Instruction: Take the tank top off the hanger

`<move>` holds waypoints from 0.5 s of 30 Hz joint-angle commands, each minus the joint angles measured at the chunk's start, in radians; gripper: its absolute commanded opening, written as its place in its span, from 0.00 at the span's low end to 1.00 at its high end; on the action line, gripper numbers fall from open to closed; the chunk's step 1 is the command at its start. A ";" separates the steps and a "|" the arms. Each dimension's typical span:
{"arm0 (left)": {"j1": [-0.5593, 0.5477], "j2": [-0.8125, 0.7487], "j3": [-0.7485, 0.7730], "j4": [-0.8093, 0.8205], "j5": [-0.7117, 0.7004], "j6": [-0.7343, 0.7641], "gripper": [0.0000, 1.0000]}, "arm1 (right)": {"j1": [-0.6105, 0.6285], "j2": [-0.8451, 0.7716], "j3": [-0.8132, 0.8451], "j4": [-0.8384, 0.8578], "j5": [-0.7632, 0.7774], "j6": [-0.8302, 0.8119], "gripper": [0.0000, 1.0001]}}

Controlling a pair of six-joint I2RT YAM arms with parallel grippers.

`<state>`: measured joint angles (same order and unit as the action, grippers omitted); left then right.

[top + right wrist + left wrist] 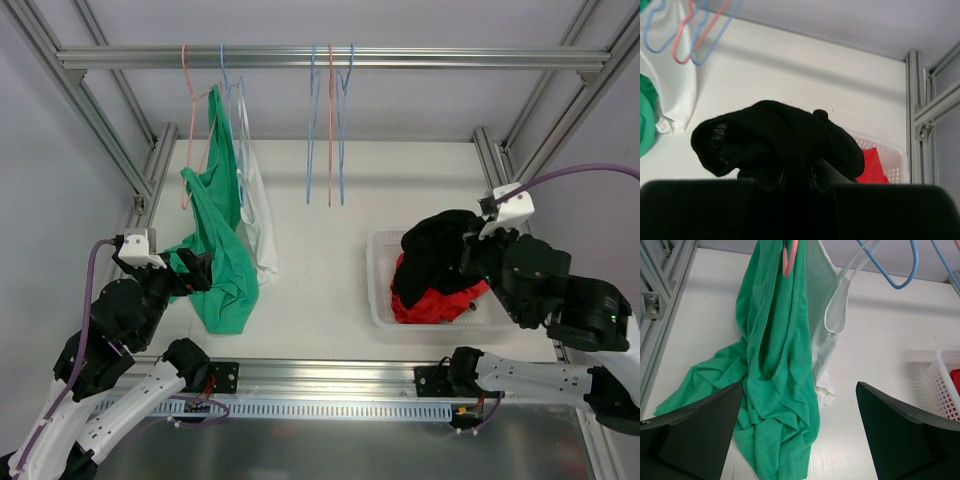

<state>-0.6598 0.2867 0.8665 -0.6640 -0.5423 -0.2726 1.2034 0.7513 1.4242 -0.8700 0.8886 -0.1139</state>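
target: green tank top (215, 240), one strap on the pink hanger (185, 75) at the rail's (450, 57) left end. Body hangs down, hem bunched on the table (320, 260).
hanger detail: wrist view shows only the pink hanger's lower loop (789, 262) poking out of the green folds (775, 365). Hook cut off by the top edge; cannot tell how the strap sits on it.
left gripper (200, 270): released, fingers (695, 435) spread wide, up at the hanging body. From the wrist camera (800, 387) the cloth lies between them; contact unclear.
neighbour: white tank top (258, 215) on a blue hanger (224, 70), just beside and partly behind the green one. Its lower edge (827, 340) touches the table.
right gripper (472, 255): clenched on a black garment (435, 245), held above the basket (378, 300). Own camera (797, 175): black fingers against black cloth (780, 135), pinch point hard to make out.
basket contents: red garment (435, 305), mostly covered by the black one.
spare hangers (329, 130): two blue, one pink, bare, mid-rail.
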 commanded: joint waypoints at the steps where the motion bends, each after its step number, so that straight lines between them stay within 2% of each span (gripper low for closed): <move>1: 0.003 -0.006 -0.004 0.015 -0.010 0.015 0.99 | -0.114 0.029 -0.082 -0.009 -0.103 0.078 0.00; 8: 0.003 -0.008 -0.004 0.015 -0.005 0.015 0.99 | -0.402 0.007 -0.355 0.189 -0.557 0.169 0.00; 13: 0.003 -0.009 -0.004 0.015 -0.002 0.016 0.99 | -0.672 0.005 -0.514 0.275 -0.772 0.226 0.00; 15: 0.003 -0.007 -0.004 0.015 -0.002 0.016 0.99 | -0.721 0.026 -0.593 0.295 -0.812 0.234 0.00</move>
<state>-0.6598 0.2867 0.8665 -0.6640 -0.5415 -0.2726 0.5537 0.7727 0.8856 -0.6731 0.2348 0.0700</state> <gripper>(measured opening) 0.986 0.105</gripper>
